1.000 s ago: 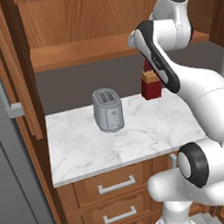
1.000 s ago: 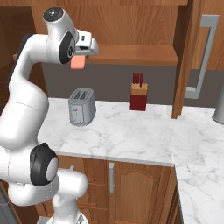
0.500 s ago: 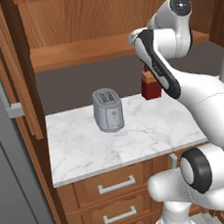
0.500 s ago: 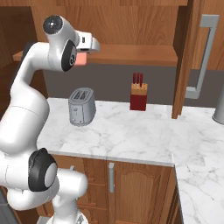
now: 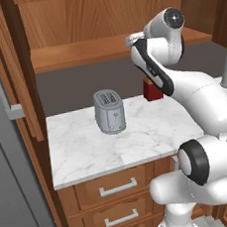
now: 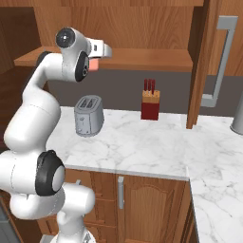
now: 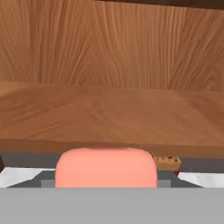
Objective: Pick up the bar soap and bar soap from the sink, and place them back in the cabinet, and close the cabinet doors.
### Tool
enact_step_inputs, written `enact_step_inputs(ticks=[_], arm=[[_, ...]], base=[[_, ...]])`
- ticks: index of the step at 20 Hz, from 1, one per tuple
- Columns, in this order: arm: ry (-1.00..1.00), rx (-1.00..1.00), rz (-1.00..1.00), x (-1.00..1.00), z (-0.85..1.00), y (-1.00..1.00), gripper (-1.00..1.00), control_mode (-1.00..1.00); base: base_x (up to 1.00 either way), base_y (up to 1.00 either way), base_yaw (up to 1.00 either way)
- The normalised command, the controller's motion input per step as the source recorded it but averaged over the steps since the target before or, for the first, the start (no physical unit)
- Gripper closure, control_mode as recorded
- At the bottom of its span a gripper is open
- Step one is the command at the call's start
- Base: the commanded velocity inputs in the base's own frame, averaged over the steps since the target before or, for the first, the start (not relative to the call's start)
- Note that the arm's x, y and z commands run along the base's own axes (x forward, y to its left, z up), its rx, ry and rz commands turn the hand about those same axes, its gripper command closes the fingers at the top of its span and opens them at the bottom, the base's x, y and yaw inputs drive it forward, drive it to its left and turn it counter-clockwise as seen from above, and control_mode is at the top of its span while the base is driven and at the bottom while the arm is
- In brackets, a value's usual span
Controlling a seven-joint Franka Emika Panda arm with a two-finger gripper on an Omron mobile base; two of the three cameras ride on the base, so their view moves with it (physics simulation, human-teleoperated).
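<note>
A salmon-pink bar soap (image 7: 106, 167) sits between my fingers, close in front of the hand camera. My gripper (image 6: 98, 58) is shut on this bar soap (image 6: 95, 64) and holds it high above the counter, at the front edge of the cabinet's plank shelf (image 6: 142, 57). From the left base, the hand (image 5: 133, 39) is level with the shelf (image 5: 79, 53), and the forearm hides the soap. Both cabinet doors stand open: one (image 5: 20, 71) at the left, one (image 6: 205, 61) at the right with its grey bar handle (image 6: 223, 61). The sink is out of view.
A grey toaster (image 5: 109, 111) and a red knife block (image 6: 150, 100) stand on the marble counter (image 6: 142, 147) below the shelf. Wooden drawers (image 5: 114, 187) sit under the counter. A grey upright object (image 6: 237, 114) is at the counter's right edge.
The hand with the soap has edged a little closer to the cabinet shelf. The upper arm has shifted slightly. Nothing on the counter has moved.
</note>
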Motion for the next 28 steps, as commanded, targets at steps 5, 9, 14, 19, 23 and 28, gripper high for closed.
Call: enact_step_inputs(ticks=[5,9,14,19,23,28], arm=[[0.0,0.0,0.0,0.44,0.0,0.0,1.0,-1.0],[0.0,0.0,0.0,0.39,0.0,0.0,1.0,-1.0],[0.0,0.0,0.0,0.43,0.0,0.0,1.0,-1.0],[0.0,0.0,0.0,0.46,0.0,0.0,1.0,-1.0],[0.0,0.0,0.0,0.44,-0.04,0.0,1.0,-1.0],[0.0,0.0,0.0,0.4,-0.08,0.0,1.0,-1.0]], base=[[0.0,0.0,0.0],[0.0,0.0,0.0],[0.0,0.0,0.0],[0.0,0.0,0.0],[0.0,0.0,0.0],[0.0,0.0,0.0]])
